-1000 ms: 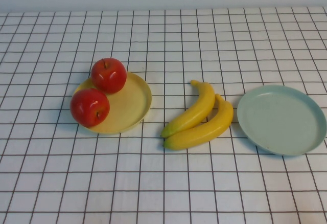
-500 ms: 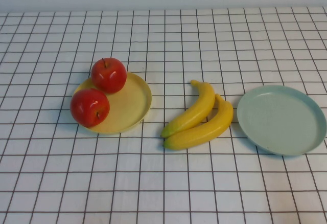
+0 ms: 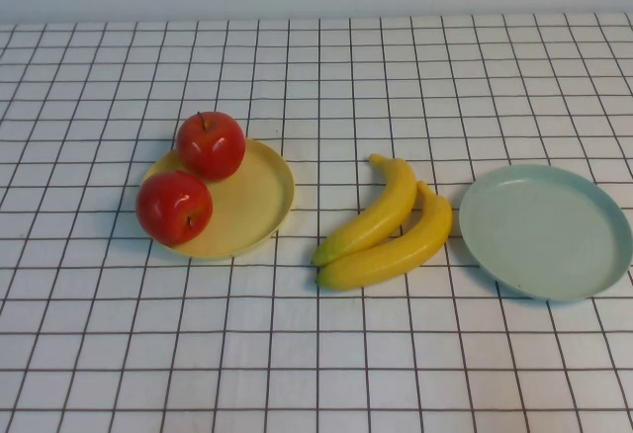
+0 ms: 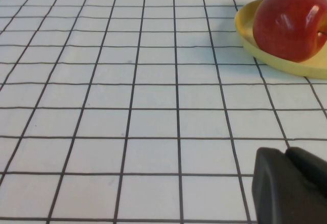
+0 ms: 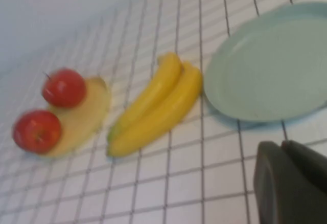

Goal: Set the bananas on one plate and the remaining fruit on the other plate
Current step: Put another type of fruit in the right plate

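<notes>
Apples [image 3: 192, 174] sit on yellow plate [image 3: 259, 196]; bananas [image 3: 388, 227] remain on desk [image 3: 316, 354] beside blue-green plate [image 3: 546, 230]. My left end effector [image 4: 291, 188] is parked and right end effector [image 5: 291, 183] is moving; both closed, empty.

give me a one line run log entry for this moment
apples on yellow plate | bananas on table, beside empty blue-green plate | left gripper and right gripper back, holding nothing

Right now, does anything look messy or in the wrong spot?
Only the bananas: they lie on the cloth between the plates, not on the blue plate. Both apples sit on the yellow plate. The left claw waits off to its side; the right one is on the move.
</notes>
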You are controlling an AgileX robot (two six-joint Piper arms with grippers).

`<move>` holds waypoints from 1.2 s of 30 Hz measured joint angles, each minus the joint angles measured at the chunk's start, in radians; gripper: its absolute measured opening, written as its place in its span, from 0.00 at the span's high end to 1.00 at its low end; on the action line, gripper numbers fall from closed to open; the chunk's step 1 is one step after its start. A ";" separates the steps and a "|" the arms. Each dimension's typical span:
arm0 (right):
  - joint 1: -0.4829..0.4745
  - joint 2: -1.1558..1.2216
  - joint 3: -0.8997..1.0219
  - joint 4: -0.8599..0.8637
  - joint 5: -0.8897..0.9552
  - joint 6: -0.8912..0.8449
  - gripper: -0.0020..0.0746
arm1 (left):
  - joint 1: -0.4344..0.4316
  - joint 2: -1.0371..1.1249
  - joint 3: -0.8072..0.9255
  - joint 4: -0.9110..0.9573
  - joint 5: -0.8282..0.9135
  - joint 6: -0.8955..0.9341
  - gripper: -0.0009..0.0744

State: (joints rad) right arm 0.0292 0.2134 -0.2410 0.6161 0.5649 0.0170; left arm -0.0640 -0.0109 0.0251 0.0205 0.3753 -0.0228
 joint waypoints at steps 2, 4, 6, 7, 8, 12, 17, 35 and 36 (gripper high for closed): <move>0.000 0.114 -0.075 -0.075 0.082 -0.007 0.99 | 0.000 0.000 0.000 0.000 0.000 0.000 0.99; 0.000 0.249 -0.158 -0.108 0.169 -0.031 0.99 | 0.000 0.000 0.000 0.000 0.000 0.000 0.99; 0.000 0.389 -0.243 -0.125 0.254 -0.086 0.99 | 0.000 0.000 0.000 0.000 0.000 0.000 0.99; 0.000 0.462 -0.286 -0.130 0.306 -0.115 0.99 | 0.000 0.000 0.000 0.000 0.000 0.000 0.99; 0.000 0.521 -0.318 -0.132 0.354 -0.135 0.99 | 0.000 0.000 0.000 0.000 0.000 0.000 0.99; 0.079 0.777 -0.445 -0.185 0.435 -0.176 0.99 | 0.000 0.000 0.000 0.000 0.000 0.000 0.99; 0.311 1.000 -0.619 -0.390 0.442 -0.017 0.99 | 0.000 0.000 0.000 0.000 0.000 0.000 0.99; 0.493 1.609 -1.287 -0.533 0.614 0.130 0.52 | 0.000 0.000 0.000 0.000 0.000 0.000 0.99; 0.493 1.637 -1.315 -0.533 0.617 0.149 0.45 | 0.000 0.000 0.000 0.000 0.000 0.000 0.99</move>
State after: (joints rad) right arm 0.5217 1.8505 -1.5561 0.0832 1.1817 0.1662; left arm -0.0640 -0.0109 0.0251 0.0205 0.3753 -0.0228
